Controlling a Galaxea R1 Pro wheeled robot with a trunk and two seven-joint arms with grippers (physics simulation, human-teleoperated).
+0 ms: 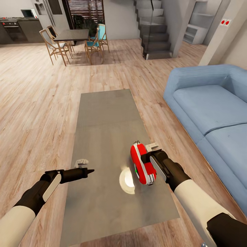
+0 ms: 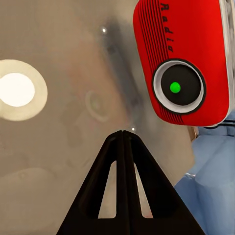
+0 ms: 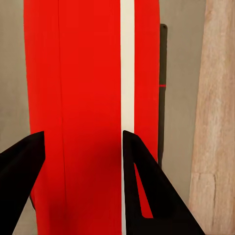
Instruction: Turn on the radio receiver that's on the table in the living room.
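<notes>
Head view: the radio receiver is held over the near part of the table, clamped in the right gripper, which reaches in from the near right. The radio is red with white edges and is tipped on its side, its thin wire handle pointing away toward the far end. Just left of it a bright round lamp reflection shines on the glossy grey top. The left gripper hangs over the table's near left edge, its fingers pressed together to a point and holding nothing. The blue sofa stands to the right, on the wood plank floor of the living room.

In the left wrist view the radio's red face carries the word "Radio" in black script, above a round dial with a white rim and a green dot at its centre. In the right wrist view the two dark fingers sit on either side of the red body and its white stripe.
</notes>
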